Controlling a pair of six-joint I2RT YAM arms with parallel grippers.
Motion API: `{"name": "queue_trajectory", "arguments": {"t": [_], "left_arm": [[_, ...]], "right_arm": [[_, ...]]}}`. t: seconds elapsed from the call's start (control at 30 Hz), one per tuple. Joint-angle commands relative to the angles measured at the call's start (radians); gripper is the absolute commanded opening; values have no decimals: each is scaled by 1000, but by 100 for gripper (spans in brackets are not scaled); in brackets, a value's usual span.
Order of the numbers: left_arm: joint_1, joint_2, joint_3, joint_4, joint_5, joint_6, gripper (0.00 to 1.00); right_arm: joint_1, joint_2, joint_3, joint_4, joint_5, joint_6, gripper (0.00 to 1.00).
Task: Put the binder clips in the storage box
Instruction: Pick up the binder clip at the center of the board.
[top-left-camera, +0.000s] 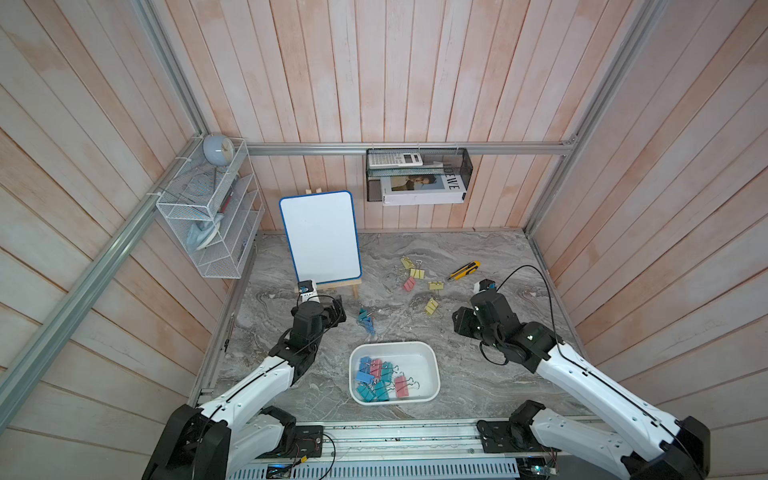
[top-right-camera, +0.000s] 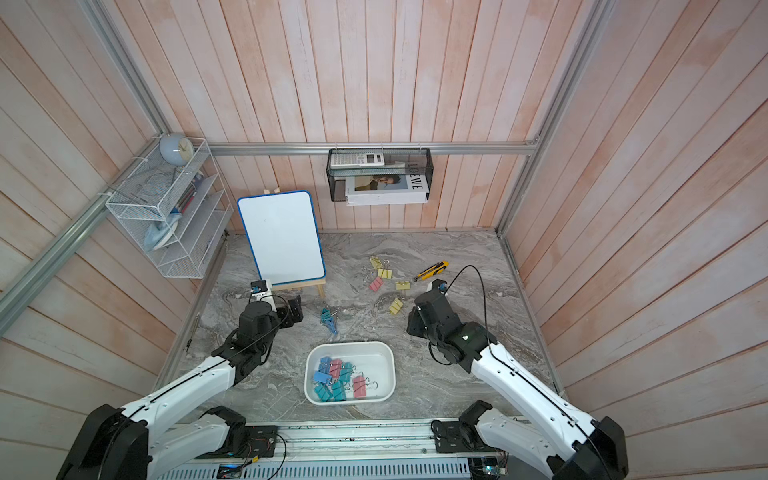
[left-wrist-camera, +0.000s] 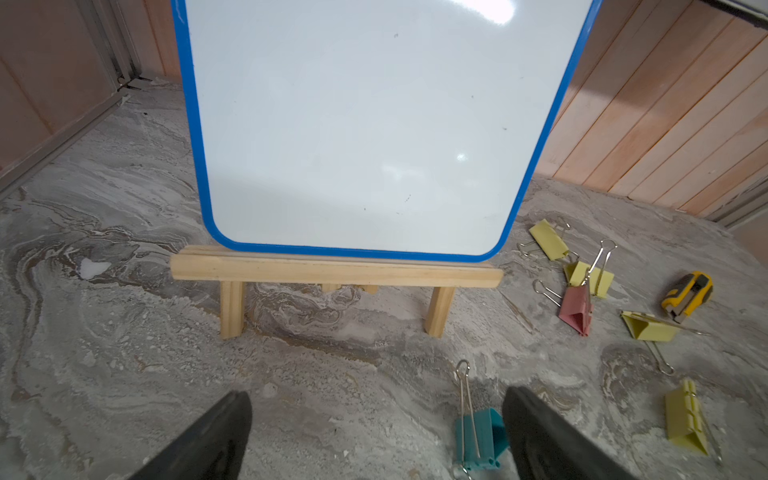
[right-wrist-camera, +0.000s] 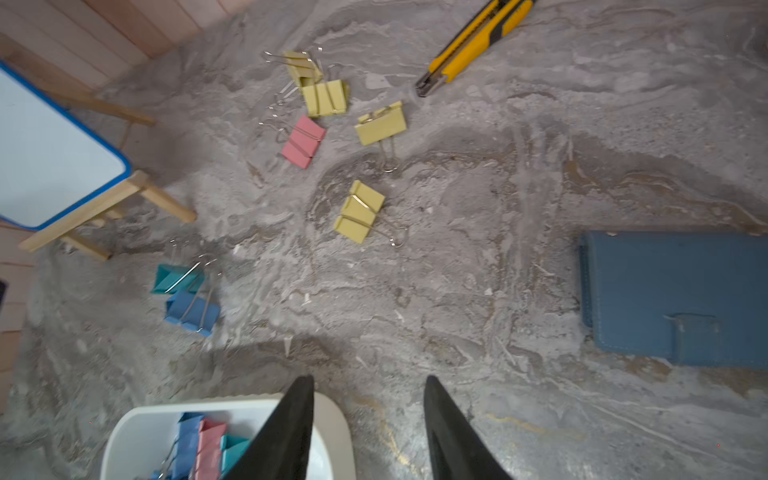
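Though approx half the binder clips (top-left-camera: 380, 380) already lie in the storage box (top-left-camera: 395, 343), seven-ish are left on the tabletop (top-left-camera: 498, 249): four yellow clips (top-left-camera: 417, 273) + pink clip (top-left-camera: 409, 284) near the utility knife (top-left-camera: 464, 270), and a teal/blue pair (top-left-camera: 366, 321) beside the left pincer (left-wrist-camera: 376, 395), which is spread wide & empty. Right pincer (right-wrist-camera: 369, 379) is parted, holding nothing.

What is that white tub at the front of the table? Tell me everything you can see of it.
The storage box is a shallow white tub, apparently smooth plastic, rectangular with rounded corners and a rolled rim. It sits upright and lidless on the grey marbled table, near its front edge. Blue, teal and pink binder clips are heaped in the half nearer the left arm; the rest is bare.
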Motion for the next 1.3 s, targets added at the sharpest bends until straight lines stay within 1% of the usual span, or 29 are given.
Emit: {"name": "queue_trajectory", "arguments": {"t": [0.0,0.1,0.17,0.27,0.3,0.37,0.47,0.57,0.63,0.77,0.87,0.93,1.03,1.1,1.17,1.27], "left_arm": [[4,-17,-2,4,-15,10,100],[4,-14,-3,4,-14,10,100],[4,-11,-2,6,-13,9,100],[4,-8,0,6,-9,8,100],[4,-8,-1,7,-9,8,100],[4,-8,0,7,-10,10,100],[4,-10,0,7,-10,9,100],[4,-9,-1,7,-11,9,100],[4,-8,1,4,-16,13,100],[4,-11,1,0,-27,17,100],[5,-11,1,3,-26,18,100],[4,-8,2,4,-23,16,100],[4,-6,4,5,-20,14,100],[4,-8,4,4,-21,14,100],[4,-10,3,3,-20,14,100],[4,-13,3,3,-18,14,100]], "right_arm": [[-97,104,-21,69,-196,-63,46],[-160,205,-22,171,-263,-32,45],[-182,269,-14,232,-266,-29,45],[-212,371,30,285,-298,28,45],[-223,409,50,307,-324,56,47],[-245,483,91,353,-389,67,50],[-270,594,162,403,-443,115,55],[-285,682,198,507,-479,173,62],[-289,729,229,544,-482,197,67],[-290,764,254,591,-452,216,77],[-294,787,283,592,-444,220,78],[-301,809,300,593,-452,231,73],[-308,832,302,617,-466,250,62],[-310,845,299,635,-482,261,50],[-309,852,294,645,-487,270,40],[-311,848,280,647,-485,271,28]]}}
